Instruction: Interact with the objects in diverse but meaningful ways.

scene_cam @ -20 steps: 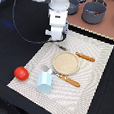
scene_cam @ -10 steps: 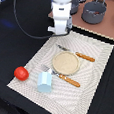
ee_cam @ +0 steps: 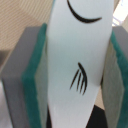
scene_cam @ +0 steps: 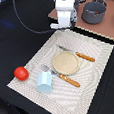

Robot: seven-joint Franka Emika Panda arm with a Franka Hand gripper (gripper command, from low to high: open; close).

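We see one arm, white-cased, coming in from the upper edge of the exterior view and hanging straight down; its wrist block is upright, with a dark cable looping away from it toward the exterior view's left; at its lower end sits the gripper (scene_cam: 65, 24), pointed downward and held above the surface. In the wrist view the gripper (ee_cam: 75, 75) fills the frame; its two grey fingers (ee_cam: 20, 75) carry green pads (ee_cam: 36, 70) on their inner faces; the jaws are drawn in and pressed against a white flat piece (ee_cam: 75, 60), which stands between them, clamped on both sides; the fingertips themselves are out of sight.
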